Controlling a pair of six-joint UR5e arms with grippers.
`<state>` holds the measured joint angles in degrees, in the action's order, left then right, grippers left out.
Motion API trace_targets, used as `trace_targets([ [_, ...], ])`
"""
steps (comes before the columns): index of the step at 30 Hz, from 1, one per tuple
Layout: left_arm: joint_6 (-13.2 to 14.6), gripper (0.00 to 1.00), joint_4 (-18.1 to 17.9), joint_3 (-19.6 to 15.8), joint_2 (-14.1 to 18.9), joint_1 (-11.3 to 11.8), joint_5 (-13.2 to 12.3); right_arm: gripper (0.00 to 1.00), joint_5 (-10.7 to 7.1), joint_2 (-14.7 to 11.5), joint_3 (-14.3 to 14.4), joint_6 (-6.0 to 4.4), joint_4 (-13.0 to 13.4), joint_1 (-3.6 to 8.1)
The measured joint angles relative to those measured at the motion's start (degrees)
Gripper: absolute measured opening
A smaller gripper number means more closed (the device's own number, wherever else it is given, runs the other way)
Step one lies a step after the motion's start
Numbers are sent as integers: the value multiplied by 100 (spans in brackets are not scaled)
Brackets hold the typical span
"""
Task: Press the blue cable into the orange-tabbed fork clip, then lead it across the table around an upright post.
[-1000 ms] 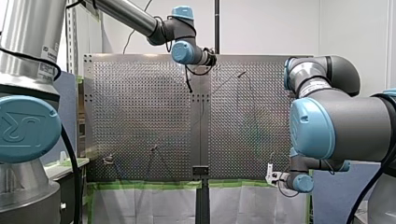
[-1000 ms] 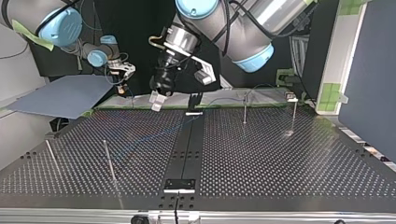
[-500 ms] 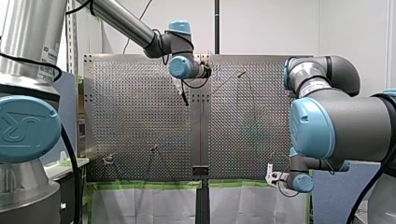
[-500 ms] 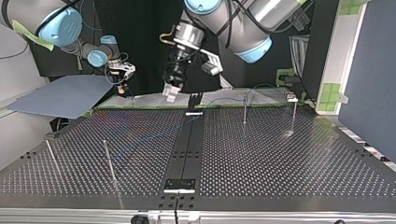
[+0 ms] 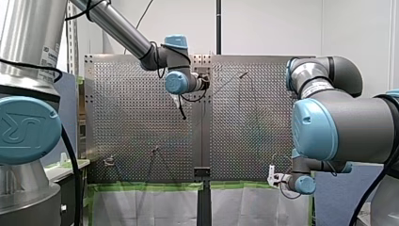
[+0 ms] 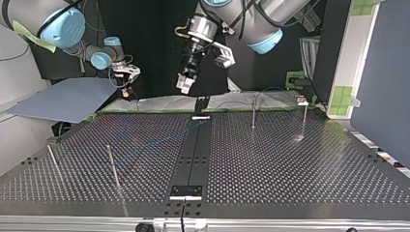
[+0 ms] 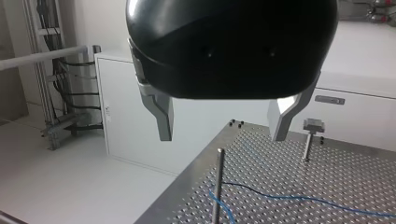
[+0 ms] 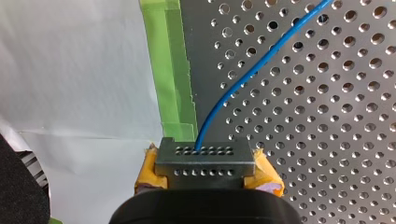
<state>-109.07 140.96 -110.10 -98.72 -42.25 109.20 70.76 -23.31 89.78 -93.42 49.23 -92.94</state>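
Our left gripper (image 7: 222,137) hung open, empty, above the perforated table (image 7: 327,182); at its edge our right gripper (image 8: 205,179) clamped the grey connector block (image 8: 205,161) of the blue cable (image 8: 243,79).

Front view: high behind the rig, facing out over the worktop (image 5: 131,127). Top view: low, opposite, facing back; both share that perforated surface. Wrist views: close, along my left pincer (image 7: 222,135) and my right pincer (image 8: 208,177).

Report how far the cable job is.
Done: routing round a thin upright post; the thin blue cable lies slack on the perforated metal table. In hand: my right gripper holds its end; my left gripper hangs open. Left: clip seating.
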Motion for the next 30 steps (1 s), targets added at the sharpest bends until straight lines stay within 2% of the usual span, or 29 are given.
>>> trace_targets([
  [7,21,100,-202,-417,0,-19,96,0,9,-1,-14,28,-16,-7],
  [21,-18,100,-174,-1255,-1,-9,318,0,32,-4,-17,85,-64,-17],
  [26,-113,100,-165,-1539,-7,-8,356,0,70,-4,-17,187,-154,-18],
  [30,-125,100,-169,-1762,-16,6,426,0,91,-4,-23,218,-192,-18],
])
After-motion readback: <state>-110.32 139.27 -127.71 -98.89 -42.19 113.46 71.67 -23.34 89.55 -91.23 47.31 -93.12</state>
